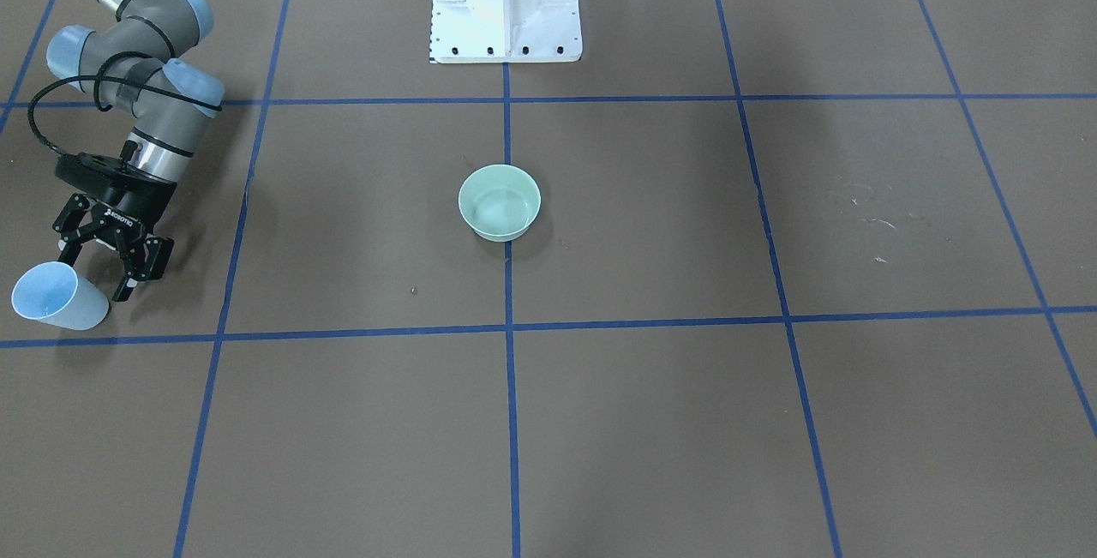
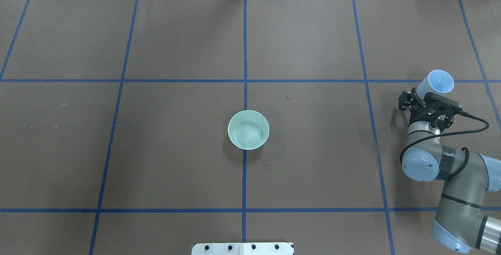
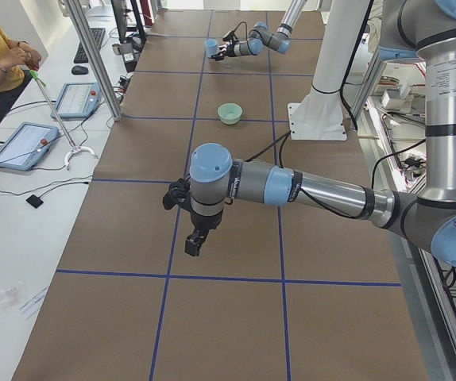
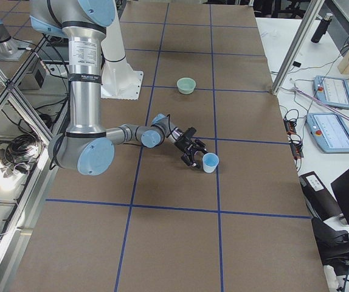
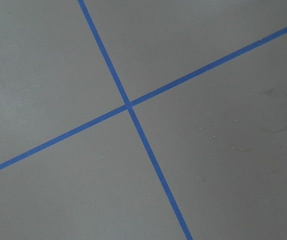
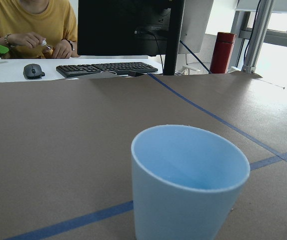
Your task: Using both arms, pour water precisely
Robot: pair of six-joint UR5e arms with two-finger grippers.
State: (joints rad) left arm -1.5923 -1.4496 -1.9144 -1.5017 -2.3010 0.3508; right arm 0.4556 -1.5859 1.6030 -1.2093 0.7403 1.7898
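Overhead exterior: left gripper [image 3: 194,246] outside frame; water [image 2: 248,130] barely discernible

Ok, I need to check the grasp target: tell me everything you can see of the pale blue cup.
The pale blue cup is a matte, plastic-looking tumbler, tapering to its base, open-topped. It stands upright on the brown table paper, near a blue tape line, just ahead of the open right gripper, not clasped. What it holds is unclear.
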